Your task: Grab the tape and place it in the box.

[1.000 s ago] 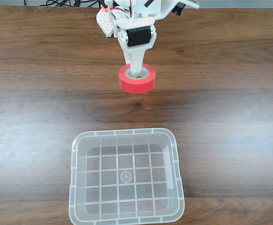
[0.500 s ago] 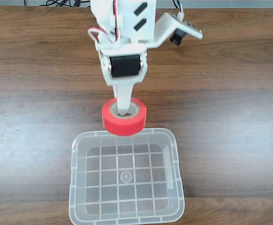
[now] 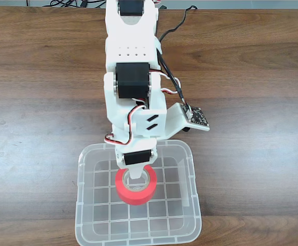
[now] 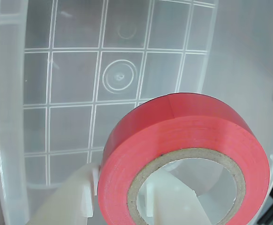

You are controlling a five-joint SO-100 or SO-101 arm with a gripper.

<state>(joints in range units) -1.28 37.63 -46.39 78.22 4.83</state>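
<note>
Since the earlier shots the arm had stretched forward off the bare wood, carrying the tape [image 3: 135,185] from short of the box [image 3: 82,205] to right over its middle; makes sense, dropping it dead centre keeps it off the walls; the gripper [image 3: 136,180] was clamped on the roll's wall, one finger down through the grey core, the other outside; in the wrist view the tape [image 4: 174,129] looked to hang above the grid floor [image 4: 71,79], not resting on it yet.

Red-orange tape [image 3: 135,192] with grey core, clear grid-bottomed box [image 3: 82,205], white claw [image 3: 136,177].
</note>
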